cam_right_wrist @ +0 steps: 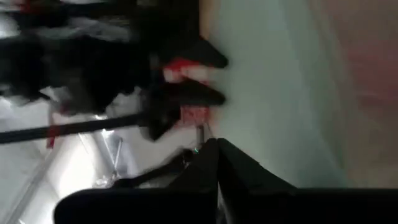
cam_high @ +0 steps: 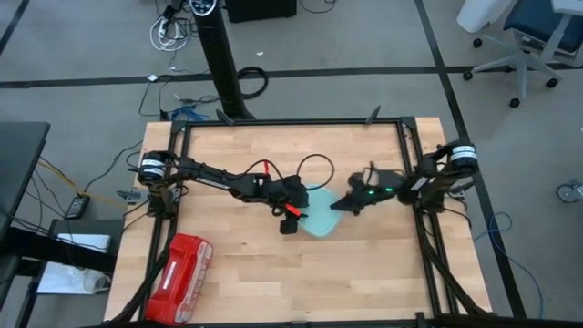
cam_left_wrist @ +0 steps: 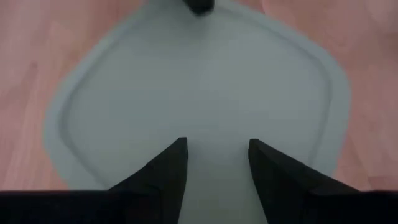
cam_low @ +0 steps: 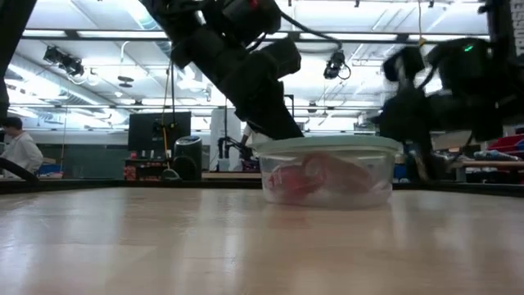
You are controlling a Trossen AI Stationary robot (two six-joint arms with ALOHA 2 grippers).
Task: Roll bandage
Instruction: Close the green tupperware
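Note:
A clear tub (cam_low: 327,193) with a pale green lid (cam_high: 321,217) stands at the table's middle. Through its wall in the low view the pink-red bandage (cam_low: 315,176) shows, lying inside. My left gripper (cam_left_wrist: 217,155) is open and slants down over the lid's left part (cam_left_wrist: 205,81), one fingertip on either side of a strip of lid. My right gripper (cam_right_wrist: 214,158) is shut, its tips at the lid's right edge (cam_right_wrist: 273,93). In the right wrist view my left gripper (cam_right_wrist: 214,78) shows across the lid. My left gripper slants down from the table's left with its open fingers (cam_left_wrist: 177,165) over the lid; I cannot tell whether they rest on it. My right gripper comes from the table's right with shut fingertips (cam_left_wrist: 199,5) at the lid's rim; whether they touch it does not show.
A glossy red plastic case (cam_high: 179,278) lies at the table's near left corner. Black frame rails (cam_high: 291,123) run along the far edge and both sides. Bare wood lies in front of the tub. A person (cam_low: 16,152) sits in the room far behind.

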